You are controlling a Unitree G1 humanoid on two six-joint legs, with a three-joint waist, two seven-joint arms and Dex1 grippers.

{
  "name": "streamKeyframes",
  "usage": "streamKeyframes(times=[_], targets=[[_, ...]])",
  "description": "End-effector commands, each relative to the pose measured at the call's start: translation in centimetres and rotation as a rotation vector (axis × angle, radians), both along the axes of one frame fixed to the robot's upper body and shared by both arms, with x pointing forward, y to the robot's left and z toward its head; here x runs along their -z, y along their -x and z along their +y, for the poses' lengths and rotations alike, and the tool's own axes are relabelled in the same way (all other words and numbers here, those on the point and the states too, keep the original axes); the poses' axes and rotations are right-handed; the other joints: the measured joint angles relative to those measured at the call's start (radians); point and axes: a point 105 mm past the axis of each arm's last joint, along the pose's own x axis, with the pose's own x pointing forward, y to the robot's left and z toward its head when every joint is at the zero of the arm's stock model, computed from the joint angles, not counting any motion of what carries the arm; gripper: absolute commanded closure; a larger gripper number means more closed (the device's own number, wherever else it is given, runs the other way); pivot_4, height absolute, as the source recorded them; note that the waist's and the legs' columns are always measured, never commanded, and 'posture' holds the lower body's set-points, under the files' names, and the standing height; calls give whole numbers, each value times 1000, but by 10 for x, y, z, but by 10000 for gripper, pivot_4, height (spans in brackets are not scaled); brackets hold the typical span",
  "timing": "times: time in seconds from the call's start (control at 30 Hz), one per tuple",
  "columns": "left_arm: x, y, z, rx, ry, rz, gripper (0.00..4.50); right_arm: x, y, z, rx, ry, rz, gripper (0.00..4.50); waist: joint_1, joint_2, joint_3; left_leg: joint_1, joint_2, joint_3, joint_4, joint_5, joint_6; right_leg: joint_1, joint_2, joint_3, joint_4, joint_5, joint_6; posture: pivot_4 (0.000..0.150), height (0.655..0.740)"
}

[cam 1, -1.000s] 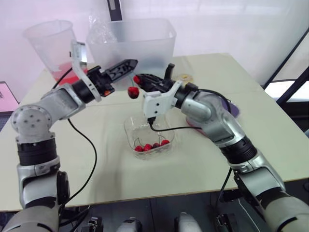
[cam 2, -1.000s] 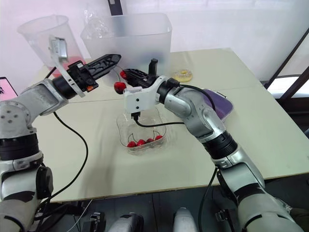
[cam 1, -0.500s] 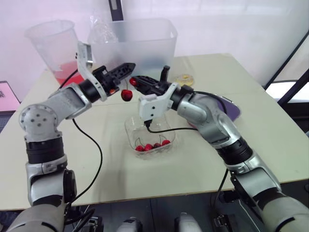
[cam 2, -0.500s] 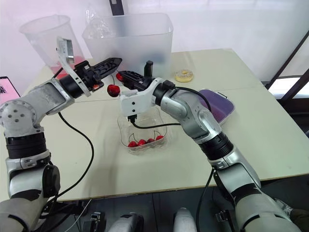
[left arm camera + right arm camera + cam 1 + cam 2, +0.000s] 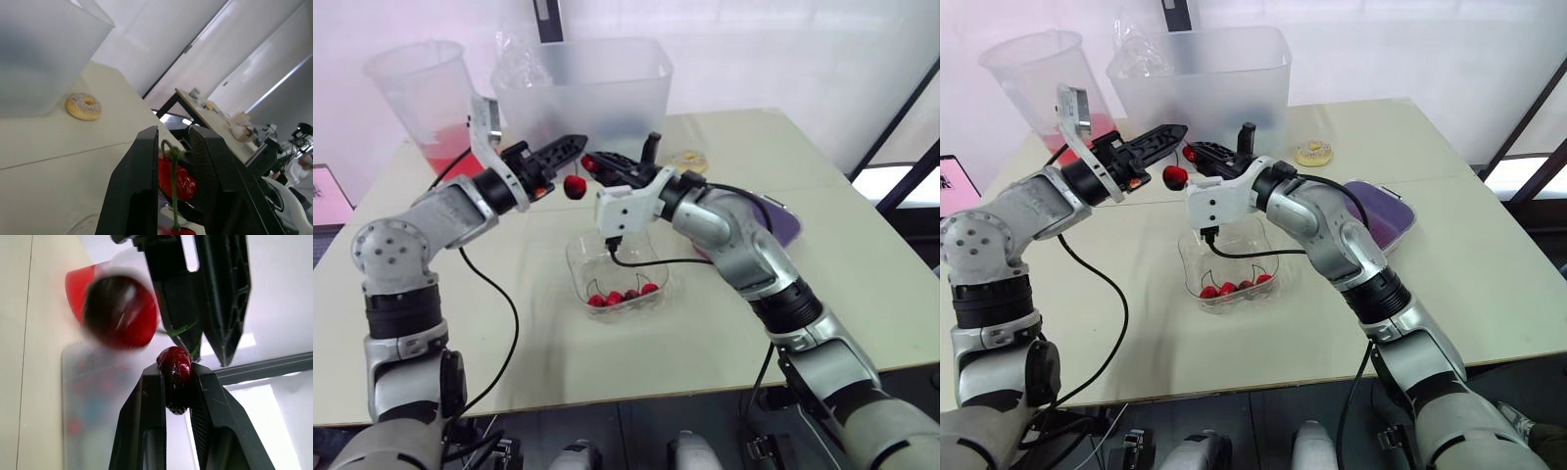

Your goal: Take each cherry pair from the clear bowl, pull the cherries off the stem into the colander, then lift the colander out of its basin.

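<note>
My right gripper point(image 5: 594, 164) is shut on one dark red cherry point(image 5: 175, 377) of a pair, above the clear bowl point(image 5: 576, 257). The second cherry point(image 5: 575, 185) hangs below on the green stem point(image 5: 173, 181). From the left, my left gripper point(image 5: 570, 148) meets it tip to tip, its fingers closing on the stem just above the held cherry. Several more cherries point(image 5: 622, 296) lie in the bowl. The red colander point(image 5: 445, 157) sits in its clear basin point(image 5: 411, 83) at the back left, behind my left arm.
A large translucent bin point(image 5: 597, 78) stands at the back of the table. A small doughnut point(image 5: 686, 157) lies behind my right gripper, and a purple tray point(image 5: 775, 223) sits under my right forearm. A black cable hangs from each wrist.
My left gripper has nearly closed its fingers on the stem. The hanging cherry has swung a little. The right gripper keeps its hold.
</note>
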Motion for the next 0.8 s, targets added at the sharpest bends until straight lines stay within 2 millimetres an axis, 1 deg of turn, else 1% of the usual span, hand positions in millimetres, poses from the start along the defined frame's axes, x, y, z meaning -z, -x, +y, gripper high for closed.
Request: streamKeyframes(times=[0.03, 0.07, 0.1, 0.13, 0.33, 0.43, 0.5, 0.53, 0.57, 0.6, 0.63, 0.67, 0.73, 0.8], targets=[[-13, 4, 8, -19, 12, -57, 34289, -15, 9, 3, -33, -35, -32, 40839, 0, 0, 0, 0, 0, 0, 0, 0, 0, 0, 0, 0, 0, 0, 0, 1500, 7400], [-13, 4, 8, -21, 12, -56, 39645, -15, 10, 4, -35, -34, -31, 40839, 0, 0, 0, 0, 0, 0, 0, 0, 0, 0, 0, 0, 0, 0, 0, 1500, 7400], [-13, 5, 7, -13, 11, -65, 42830, -14, 10, 5, -42, -31, -21, 40839, 0, 0, 0, 0, 0, 0, 0, 0, 0, 0, 0, 0, 0, 0, 0, 1500, 7400], [-14, 5, 7, -10, 14, -70, 44011, -13, 11, 5, -47, -29, -15, 40839, 0, 0, 0, 0, 0, 0, 0, 0, 0, 0, 0, 0, 0, 0, 0, 1500, 7400], [-17, 4, 7, -4, 29, -78, 44011, -12, 12, 7, -56, -23, -2, 40839, 0, 0, 0, 0, 0, 0, 0, 0, 0, 0, 0, 0, 0, 0, 0, 1500, 7400], [-17, 4, 7, -4, 30, -78, 44011, -13, 15, 6, -88, -54, 41, 40839, 0, 0, 0, 0, 0, 0, 0, 0, 0, 0, 0, 0, 0, 0, 0, 1500, 7400], [-18, 3, 8, -4, 30, -78, 45000, -15, 16, 4, -98, -70, 50, 32731, 0, 0, 0, 0, 0, 0, 0, 0, 0, 0, 0, 0, 0, 0, 0, 1500, 7400], [-18, 3, 8, -4, 30, -78, 45000, -15, 16, 4, -99, -70, 51, 29437, 0, 0, 0, 0, 0, 0, 0, 0, 0, 0, 0, 0, 0, 0, 0, 1500, 7400], [-18, 4, 8, -1, 28, -81, 45000, -12, 17, 1, -101, -57, 57, 25242, 0, 0, 0, 0, 0, 0, 0, 0, 0, 0, 0, 0, 0, 0, 0, 1500, 7400], [-18, 4, 8, 1, 27, -83, 45000, -10, 18, 0, -104, -48, 61, 19655, 0, 0, 0, 0, 0, 0, 0, 0, 0, 0, 0, 0, 0, 0, 0, 1500, 7400], [-19, 4, 8, 3, 26, -85, 45000, -8, 18, -4, -101, -36, 71, 15171, 1, 0, 0, 0, 0, 0, 0, 0, 0, 0, 0, 0, 0, 0, 0, 1500, 7400], [-19, 4, 9, 4, 24, -86, 45000, -5, 17, -8, -97, -28, 80, 9281, 1, 0, 0, 0, 0, 0, 0, 0, 0, 0, 0, 0, 0, 0, 0, 1500, 7400], [-21, 6, 10, 21, 3, -95, 45000, -2, 13, -25, -72, -30, 133, 394, 2, 0, 0, 0, 0, 0, 0, 0, 0, 0, 0, 0, 0, 0, 0, 1500, 7400], [-23, 9, 10, 55, -32, -119, 45000, 0, 5, -44, -33, -59, 219, 394, 2, 0, 0, 0, 0, 0, 0, 0, 0, 1, 0, 0, 0, 0, 0, 1500, 7400]])
